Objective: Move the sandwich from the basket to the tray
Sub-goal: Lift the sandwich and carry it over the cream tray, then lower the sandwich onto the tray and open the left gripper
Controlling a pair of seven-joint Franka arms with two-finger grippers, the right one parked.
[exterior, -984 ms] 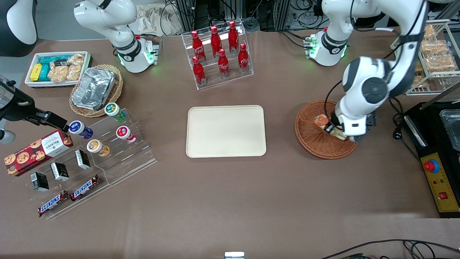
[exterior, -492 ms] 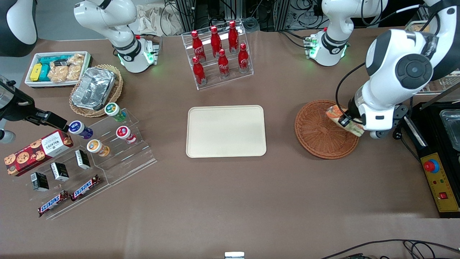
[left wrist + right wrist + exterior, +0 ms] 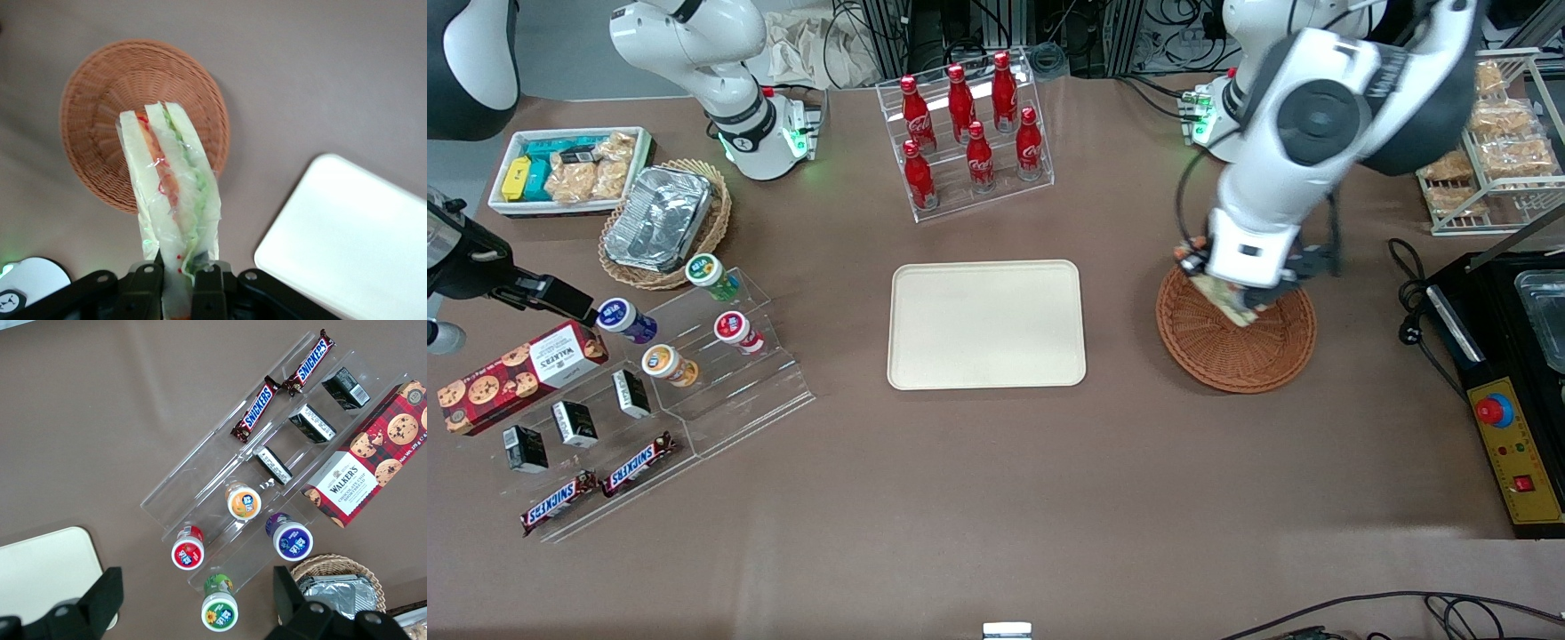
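Claw [image 3: 176,275] grips sandwich [image 3: 172,183] above basket [image 3: 100,100]; tray [image 3: 986,324] bare

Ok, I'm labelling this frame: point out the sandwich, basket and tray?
sandwich [image 3: 172,187], left wrist view, wrapped middle, held by the claw [image 3: 179,275].
basket [image 3: 1232,356], front view, woven floor.
tray [image 3: 985,324], front view, bare centre.

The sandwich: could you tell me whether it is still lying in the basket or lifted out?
Lifted out: the gripper is shut on the sandwich, holding it above the empty basket.
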